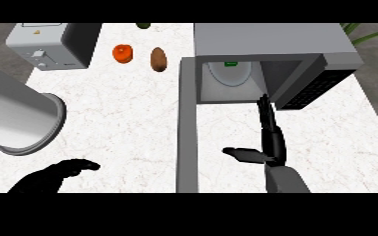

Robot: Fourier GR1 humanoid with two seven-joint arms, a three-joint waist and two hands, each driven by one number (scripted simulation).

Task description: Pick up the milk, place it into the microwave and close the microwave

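The milk (pixel 231 65) is seen as a small white carton with a green label, set deep inside the microwave (pixel 295 42), beyond the fingertips of the right robot hand (pixel 267 142). That robot hand is held released, fingers straight toward the opening and thumb spread to its left, nothing grasped. The microwave door (pixel 188 130) is swung open, just left of it. The left robot hand (pixel 55 176) is kept low on the white marbled tabletop (pixel 125 115), fingers loosely curled, holding nothing. Farther off, a tomato (pixel 122 53), a brown potato (pixel 158 59), a toaster (pixel 52 45) and a grey pot (pixel 26 120) are seen.
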